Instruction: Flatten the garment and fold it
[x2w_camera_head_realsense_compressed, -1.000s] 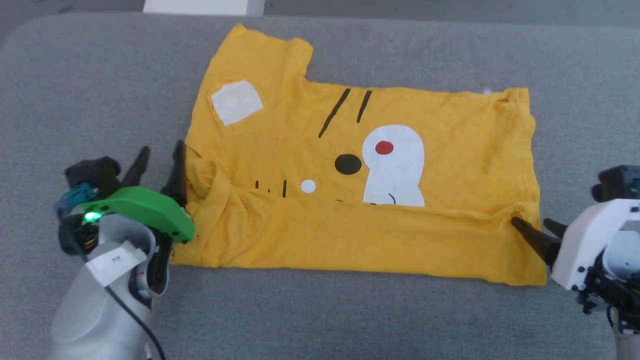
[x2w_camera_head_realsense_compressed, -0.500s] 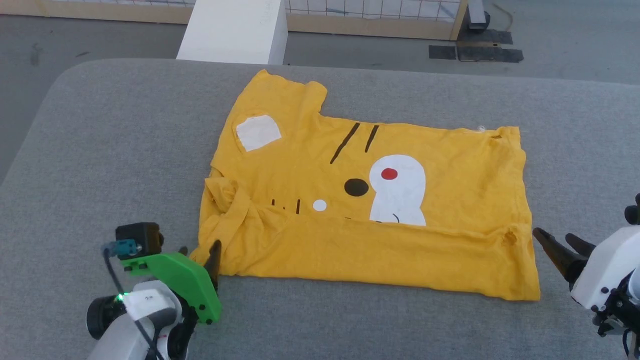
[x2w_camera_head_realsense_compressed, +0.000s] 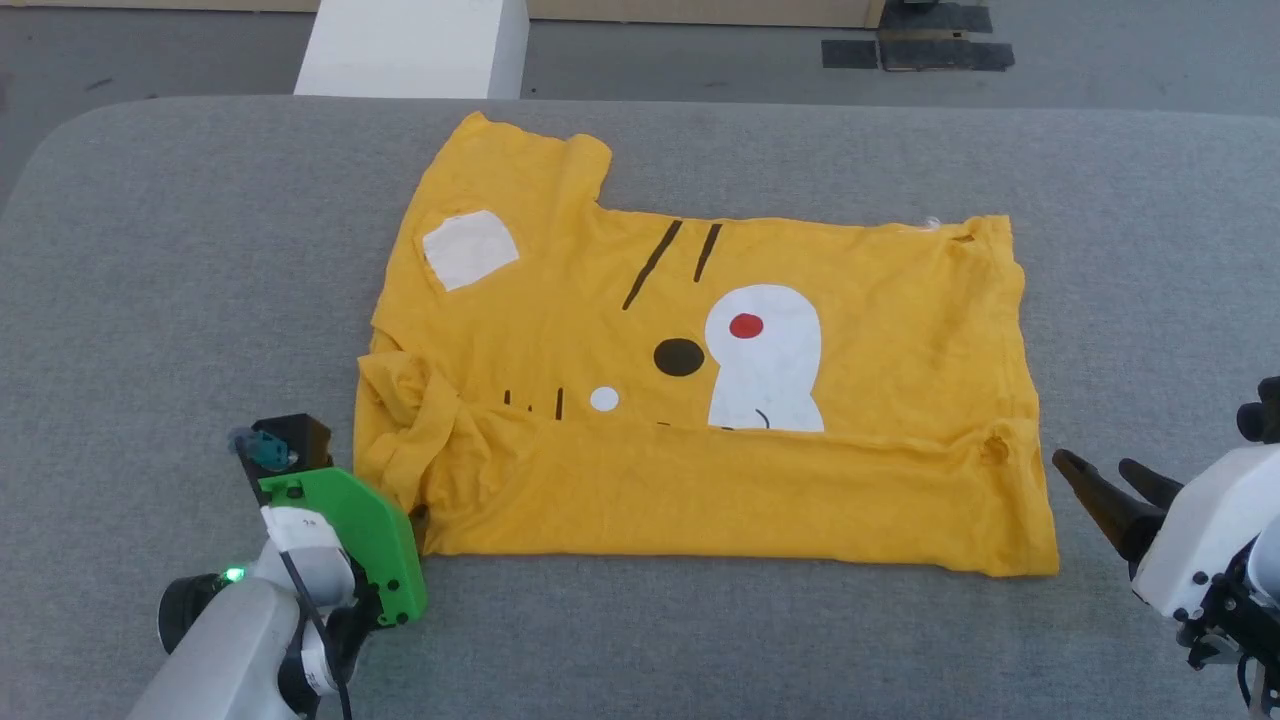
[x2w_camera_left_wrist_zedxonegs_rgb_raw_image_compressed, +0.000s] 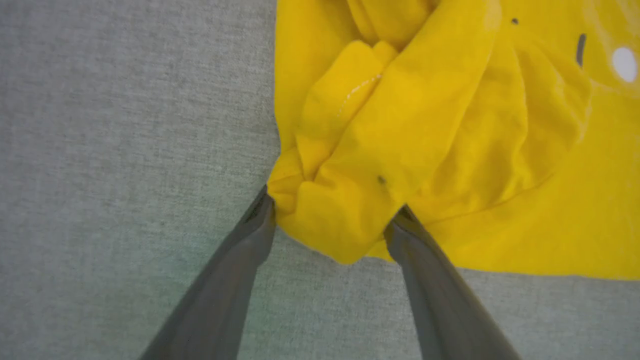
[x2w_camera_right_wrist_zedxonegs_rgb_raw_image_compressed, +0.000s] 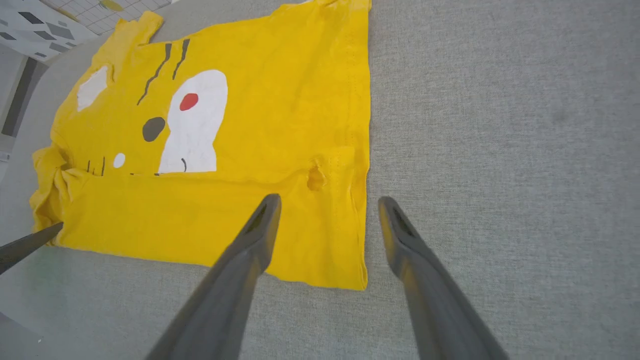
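The garment (x2w_camera_head_realsense_compressed: 870, 330), a bright yellow T-shirt with a cartoon face print, lies spread on the grey padded table (x2w_camera_head_realsense_compressed: 200, 250). Its near strip is folded up over the lower part of the print. My left gripper (x2w_camera_head_realsense_compressed: 415, 515) is at the shirt's near-left corner. In the left wrist view this left gripper (x2w_camera_left_wrist_zedxonegs_rgb_raw_image_compressed: 334, 207) is open, its fingers (x2w_camera_left_wrist_zedxonegs_rgb_raw_image_compressed: 250, 235) straddling the bunched corner of the garment (x2w_camera_left_wrist_zedxonegs_rgb_raw_image_compressed: 450, 125). My right gripper (x2w_camera_head_realsense_compressed: 1092, 462) is open just off the near-right hem. In the right wrist view the right gripper (x2w_camera_right_wrist_zedxonegs_rgb_raw_image_compressed: 328, 201) hovers over the hem of the garment (x2w_camera_right_wrist_zedxonegs_rgb_raw_image_compressed: 280, 115).
A small puckered spot (x2w_camera_head_realsense_compressed: 993, 450) marks the folded strip near the right hem. A white block (x2w_camera_head_realsense_compressed: 410, 45) stands on the floor beyond the table's far edge, with dark patches (x2w_camera_head_realsense_compressed: 915, 50) further right. Bare grey table surrounds the shirt on all sides.
The head camera has shifted. My left gripper has drawn back from the sleeve to the shirt's near-left corner. My right fingertip has come off the folded hem and now stands apart from it.
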